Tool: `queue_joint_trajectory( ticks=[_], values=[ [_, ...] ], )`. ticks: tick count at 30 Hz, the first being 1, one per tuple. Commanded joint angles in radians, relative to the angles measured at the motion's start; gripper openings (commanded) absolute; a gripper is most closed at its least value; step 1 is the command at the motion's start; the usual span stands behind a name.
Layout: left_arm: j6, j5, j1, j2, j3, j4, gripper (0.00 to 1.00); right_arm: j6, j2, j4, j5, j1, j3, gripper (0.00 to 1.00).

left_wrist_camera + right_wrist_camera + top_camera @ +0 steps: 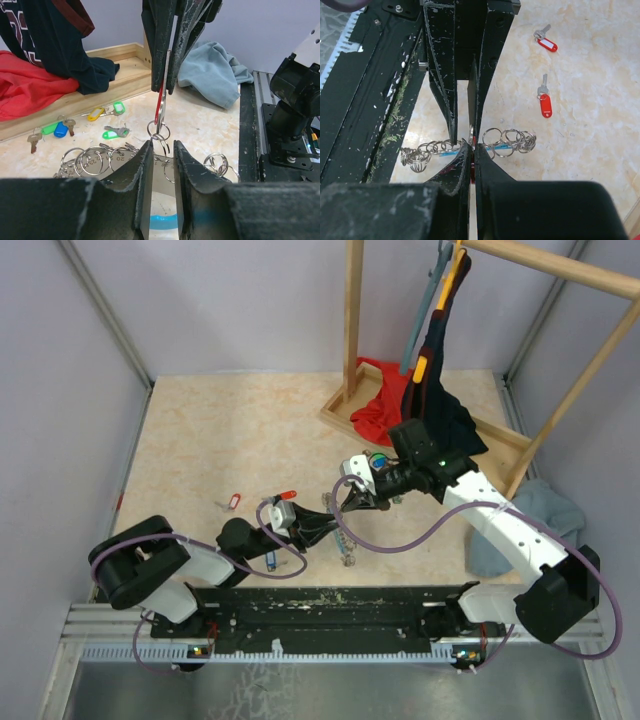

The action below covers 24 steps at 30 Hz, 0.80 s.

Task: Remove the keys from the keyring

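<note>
The keyring (102, 159) lies slack, so the left gripper (162, 147) is closing around one of its rings to anchor it; directly above the keyring, the right gripper (165, 90) clamps a red-tagged key (159, 107), likely to work it off

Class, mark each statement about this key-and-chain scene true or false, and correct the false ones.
1. Two loose red-tagged keys lie on the table, clear of the chain. True.
2. The right pincer is wide open and empty. False: it is shut on the held red-tagged key, which hangs down from it.
3. A yellow-tagged key lies on the table. True.
4. The blue-grey cloth covers the keys. False: it lies crumpled off to one side, apart from them.
</note>
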Motion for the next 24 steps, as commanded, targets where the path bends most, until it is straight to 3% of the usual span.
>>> queue_joint_trajectory(
  ticks=[1, 24],
  values=[
    [0.016, -0.015, -0.012, -0.005, 0.018, 0.211, 0.26, -0.011, -0.002, 0.02, -0.063, -0.008, 0.028, 0.0],
    [0.068, -0.057, -0.016, -0.033, 0.02, 0.098, 0.2, -0.008, -0.008, 0.016, -0.055, -0.008, 0.036, 0.0]
  ],
)
